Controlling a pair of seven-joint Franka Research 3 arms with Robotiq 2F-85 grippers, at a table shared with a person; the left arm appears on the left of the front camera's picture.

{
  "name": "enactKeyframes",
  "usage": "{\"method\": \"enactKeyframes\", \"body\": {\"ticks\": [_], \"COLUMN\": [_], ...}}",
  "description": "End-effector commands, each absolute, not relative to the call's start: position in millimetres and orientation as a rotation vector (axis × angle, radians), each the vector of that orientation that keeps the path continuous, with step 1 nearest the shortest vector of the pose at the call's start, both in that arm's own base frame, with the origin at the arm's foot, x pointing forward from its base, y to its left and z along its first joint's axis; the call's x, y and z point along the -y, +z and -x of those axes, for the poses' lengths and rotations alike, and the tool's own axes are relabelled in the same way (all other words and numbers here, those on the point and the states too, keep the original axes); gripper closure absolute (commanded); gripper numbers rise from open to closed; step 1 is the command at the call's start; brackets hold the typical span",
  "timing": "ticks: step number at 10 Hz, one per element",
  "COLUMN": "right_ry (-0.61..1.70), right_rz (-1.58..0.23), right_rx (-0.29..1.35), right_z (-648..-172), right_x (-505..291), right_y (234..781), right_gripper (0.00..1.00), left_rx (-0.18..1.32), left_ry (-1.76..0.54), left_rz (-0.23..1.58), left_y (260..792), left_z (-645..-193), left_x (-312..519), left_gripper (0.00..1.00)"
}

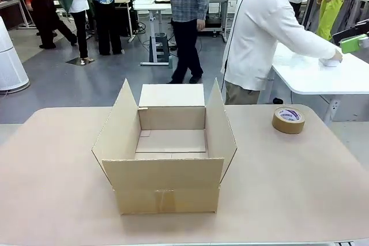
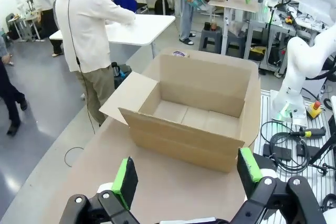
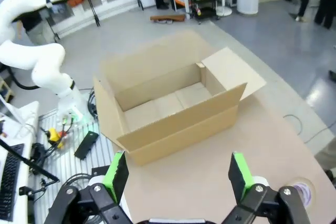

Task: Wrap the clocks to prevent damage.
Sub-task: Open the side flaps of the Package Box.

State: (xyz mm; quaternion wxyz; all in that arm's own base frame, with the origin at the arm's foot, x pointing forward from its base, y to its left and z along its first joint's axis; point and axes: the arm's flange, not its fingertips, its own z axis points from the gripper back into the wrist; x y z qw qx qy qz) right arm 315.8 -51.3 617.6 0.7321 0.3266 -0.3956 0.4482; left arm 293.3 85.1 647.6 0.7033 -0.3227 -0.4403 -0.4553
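The clocks are out of view. An open, empty cardboard box [image 1: 170, 142] stands in the middle of the tan table [image 1: 52, 165] with its flaps spread. In the left wrist view my left gripper [image 2: 187, 174] hangs open above the table, short of the box [image 2: 194, 108], with nothing between its green pads. In the right wrist view my right gripper [image 3: 177, 176] is likewise open, above the table beside the box [image 3: 168, 108]. A person in a white top [image 1: 259, 33] stands at the far side, turned away, hands on another white table [image 1: 323, 73].
A roll of brown tape [image 1: 288, 120] lies on the table at the far right, also near my right gripper [image 3: 299, 192]. Other people walk in the background. Bare table surrounds the box on all sides.
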Motion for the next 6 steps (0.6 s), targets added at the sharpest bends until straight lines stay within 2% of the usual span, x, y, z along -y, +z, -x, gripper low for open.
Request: {"method": "enactKeyframes", "body": {"ticks": [1, 2, 3, 4, 5, 6], "right_ry": [1.007, 0.986, 1.004, 1.006, 1.004, 1.005], "right_rz": [-0.727, -0.719, -0.704, -0.705, -0.700, -0.699], "right_rx": [0.891, 0.870, 0.825, 0.825, 0.817, 0.809], "right_z": [-316.6, -315.8, -313.4, -311.3, -309.4, -308.7], "right_x": [48.0, 51.3, 51.1, 51.0, 50.6, 49.8], "right_y": [615.3, 617.6, 618.1, 619.3, 620.5, 620.8], "right_gripper": [0.00, 0.00, 0.59, 0.60, 1.00, 0.65], "left_rx": [1.012, 0.980, 0.964, 0.964, 0.956, 0.953], "left_ry": [-1.032, -1.013, -1.025, -1.028, -1.034, -1.033], "left_rz": [0.730, 0.718, 0.716, 0.715, 0.709, 0.705], "left_y": [647.1, 647.6, 648.6, 648.9, 649.9, 650.4], "left_z": [-293.7, -293.3, -291.0, -286.6, -284.4, -284.3], "left_x": [-83.1, -85.1, -83.1, -84.1, -84.9, -84.7], "left_gripper": [0.00, 0.00, 0.60, 0.60, 1.00, 0.64]}}
